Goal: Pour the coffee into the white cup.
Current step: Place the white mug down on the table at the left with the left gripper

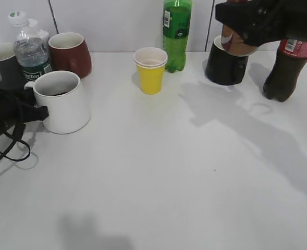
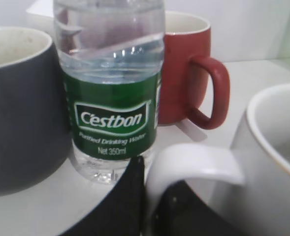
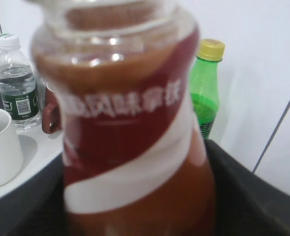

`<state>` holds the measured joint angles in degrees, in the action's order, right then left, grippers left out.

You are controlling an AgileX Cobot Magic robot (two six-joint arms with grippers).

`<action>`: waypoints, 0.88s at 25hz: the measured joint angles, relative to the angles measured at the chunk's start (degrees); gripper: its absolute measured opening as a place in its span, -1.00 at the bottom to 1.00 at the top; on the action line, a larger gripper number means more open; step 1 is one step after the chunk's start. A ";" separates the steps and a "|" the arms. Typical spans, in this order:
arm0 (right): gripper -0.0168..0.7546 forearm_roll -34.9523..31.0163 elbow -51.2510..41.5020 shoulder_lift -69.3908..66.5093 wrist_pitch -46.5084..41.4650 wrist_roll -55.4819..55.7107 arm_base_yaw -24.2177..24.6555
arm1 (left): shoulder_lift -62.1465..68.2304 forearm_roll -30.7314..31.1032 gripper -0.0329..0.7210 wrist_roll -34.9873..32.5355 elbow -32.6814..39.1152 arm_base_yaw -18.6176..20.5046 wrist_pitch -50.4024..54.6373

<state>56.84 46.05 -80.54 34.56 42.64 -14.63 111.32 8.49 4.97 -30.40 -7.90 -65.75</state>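
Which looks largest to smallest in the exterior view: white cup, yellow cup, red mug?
1. white cup, clearly largest, though also nearest the camera.
2. red mug.
3. yellow cup, close to the mug, so that order is unsure.

The white cup (image 1: 64, 101) stood upright on the left side of the table, with its handle (image 2: 194, 164) turned to the left. It was a wide mug with straight walls, and a little dark liquid lay at its bottom. The coffee bottle (image 3: 130, 132) was held in the air at the far right. It was clear, filled with brown liquid, and carried a dark red and white label with white letters. No cap was on its open mouth.
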 joint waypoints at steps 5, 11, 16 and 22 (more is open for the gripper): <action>0.43 -0.02 0.00 0.00 0.00 0.00 0.00 | 0.68 -0.05 -0.81 0.04 -0.23 0.00 -1.02; 0.43 -0.02 0.00 0.00 0.00 0.00 0.00 | 0.72 -0.11 -0.50 0.78 0.45 0.00 -2.74; 0.43 -0.02 0.00 0.00 0.00 0.00 0.00 | -1.48 -0.30 -0.36 0.83 3.58 0.00 -3.11; 0.43 -0.13 0.00 0.00 -1.27 0.00 0.00 | -6.67 -2.35 -0.34 0.83 10.18 0.00 -3.26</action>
<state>56.71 46.05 -80.54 33.28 42.64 -14.63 104.65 6.14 5.80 -20.22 -7.90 -69.01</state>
